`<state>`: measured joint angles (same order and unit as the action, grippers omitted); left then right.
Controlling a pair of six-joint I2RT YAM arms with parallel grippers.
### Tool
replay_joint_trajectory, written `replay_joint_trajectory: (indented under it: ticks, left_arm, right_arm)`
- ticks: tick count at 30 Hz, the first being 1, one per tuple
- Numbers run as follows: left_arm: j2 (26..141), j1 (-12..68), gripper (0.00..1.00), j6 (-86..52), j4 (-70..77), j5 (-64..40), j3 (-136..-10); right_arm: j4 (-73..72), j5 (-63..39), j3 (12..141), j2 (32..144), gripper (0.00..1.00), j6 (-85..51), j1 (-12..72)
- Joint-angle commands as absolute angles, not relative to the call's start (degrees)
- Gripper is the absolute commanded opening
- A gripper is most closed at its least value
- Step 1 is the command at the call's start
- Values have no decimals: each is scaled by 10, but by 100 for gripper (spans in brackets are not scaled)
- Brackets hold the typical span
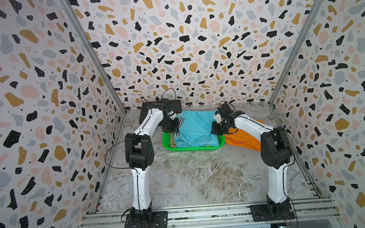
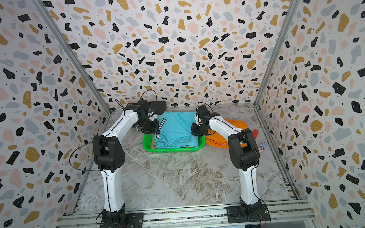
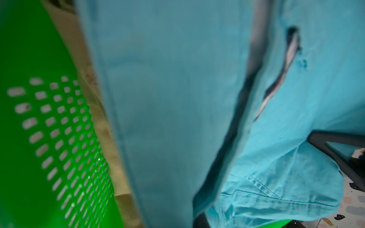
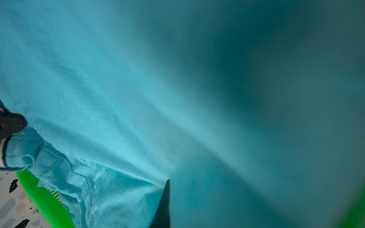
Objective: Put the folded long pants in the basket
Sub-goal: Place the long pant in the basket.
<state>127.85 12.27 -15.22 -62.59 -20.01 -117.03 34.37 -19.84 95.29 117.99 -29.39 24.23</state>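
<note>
The turquoise folded long pants (image 1: 196, 128) (image 2: 178, 130) lie across the top of the green basket (image 1: 192, 149) (image 2: 173, 150), their far edge over its back rim. My left gripper (image 1: 174, 125) is shut on their left, striped edge. At the right edge my right gripper (image 1: 216, 128) is shut on the same cloth. Turquoise cloth (image 3: 167, 98) (image 4: 98, 98) fills much of both wrist views, and a dark finger (image 4: 165, 205) and parts of the green basket show beside it. Tan pants (image 1: 172, 143) (image 3: 102, 128) lie under it inside the basket. Orange pants (image 1: 241, 140) (image 2: 218, 141) lie on the table right of the basket, partly behind my right arm.
A flat black case (image 1: 174, 104) stands at the back left behind the basket. A small toy figure (image 2: 262, 145) and a red scrap (image 2: 255, 133) lie by the right wall. Marble table (image 1: 203, 178) stretches in front of the basket.
</note>
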Motion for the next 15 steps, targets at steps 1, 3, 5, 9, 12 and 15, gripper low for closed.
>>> replay_joint_trajectory:
  ticks: [1, 3, 5, 9, 12, 15]
  left_arm:
    - [1333, 107, 0, -163, -634, -186, -1196]
    - [1353, 104, 0, -163, -635, -179, -1203]
    - [1366, 102, 0, -163, -634, -176, -1207]
    - [1369, 101, 0, -163, -633, -161, -1200]
    - [1354, 101, 0, -165, -630, -155, -1187]
    - [1323, 101, 0, -170, -626, -159, -1174]
  right_arm:
    - [386, -168, 961, 1207, 0, -283, 243]
    - [376, -160, 951, 1215, 0, -280, 243]
    - [365, -150, 938, 1220, 0, -276, 244]
    - [357, -127, 932, 1236, 0, -260, 244]
    - [356, -126, 930, 1238, 0, -258, 245]
    - [353, -132, 932, 1222, 1, -258, 246]
